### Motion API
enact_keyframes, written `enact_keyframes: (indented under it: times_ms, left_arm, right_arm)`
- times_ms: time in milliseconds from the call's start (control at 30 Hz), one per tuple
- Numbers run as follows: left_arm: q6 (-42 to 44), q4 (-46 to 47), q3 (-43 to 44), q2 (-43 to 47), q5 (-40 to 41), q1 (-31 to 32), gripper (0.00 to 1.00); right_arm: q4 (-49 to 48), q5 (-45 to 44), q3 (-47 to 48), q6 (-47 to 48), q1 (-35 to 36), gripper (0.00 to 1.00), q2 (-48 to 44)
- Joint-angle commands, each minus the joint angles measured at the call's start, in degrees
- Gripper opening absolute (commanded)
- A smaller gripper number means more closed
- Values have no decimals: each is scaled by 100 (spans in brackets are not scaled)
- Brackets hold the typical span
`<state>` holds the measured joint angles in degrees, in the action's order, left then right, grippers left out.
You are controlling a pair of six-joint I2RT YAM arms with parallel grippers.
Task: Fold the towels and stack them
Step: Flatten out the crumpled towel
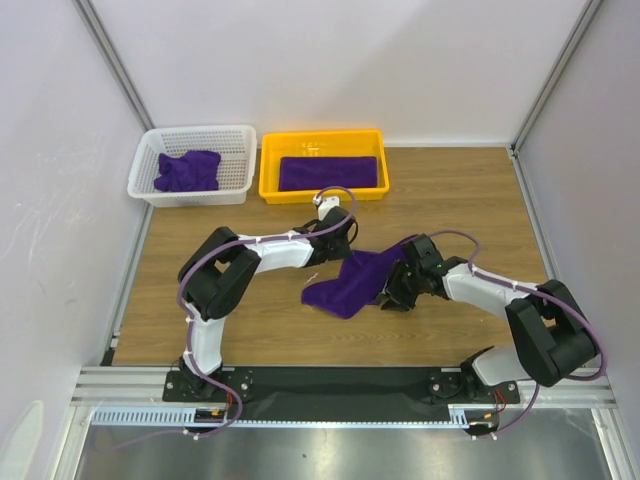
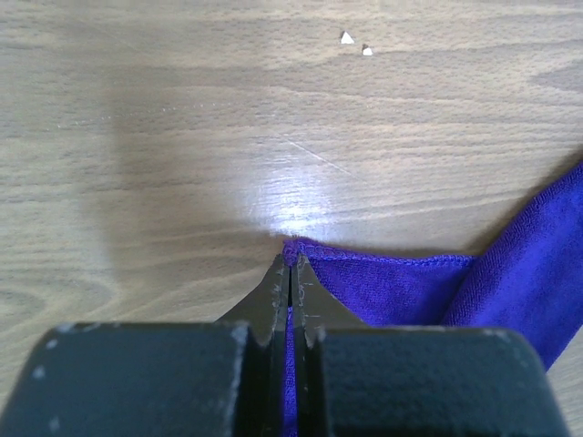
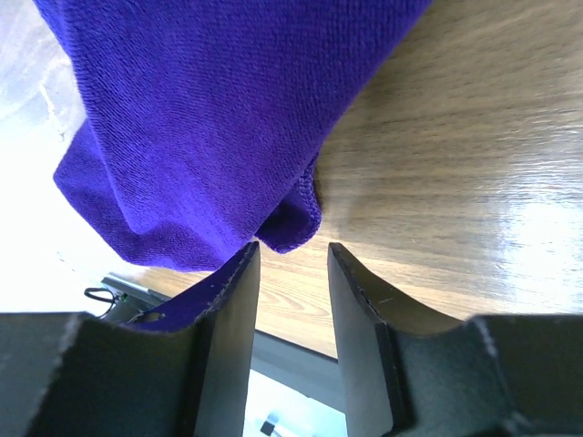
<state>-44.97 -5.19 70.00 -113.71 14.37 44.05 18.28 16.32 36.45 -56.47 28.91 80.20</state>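
Clearly the left gripper [image 2: 291, 259], jaws closed, pinches a corner of the towel [image 1: 345, 285]; at the towel's 3 o'clock the right gripper [image 3: 291, 255] has its jaws apart, contact unclear.

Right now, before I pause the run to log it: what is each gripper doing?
Left gripper: closed, pinching a corner of the purple towel.
Right gripper: open, the towel just beyond its fingertips, not gripped.
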Motion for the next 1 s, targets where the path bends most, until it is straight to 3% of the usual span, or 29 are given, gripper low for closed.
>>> enact_keyframes:
  times_ms: [0, 433, 567, 667, 967]
  left_arm:
    - [23, 194, -135, 86, 40, -107, 0]
    - [50, 493, -478, 262, -101, -178, 0]
    - [23, 493, -575, 297, -119, -169, 0]
    - [23, 493, -619, 349, -84, -169, 0]
    - [304, -43, -390, 604, 425, -318, 0]
  right_arm:
    - [-176, -137, -6, -145, 89, 41, 92]
    - [-281, -752, 213, -180, 142, 37, 443]
    - [-281, -902, 284, -137, 133, 22, 584]
    - [-255, -955, 266, -102, 133, 0, 584]
    - [1009, -1280, 240, 557, 54, 0, -408]
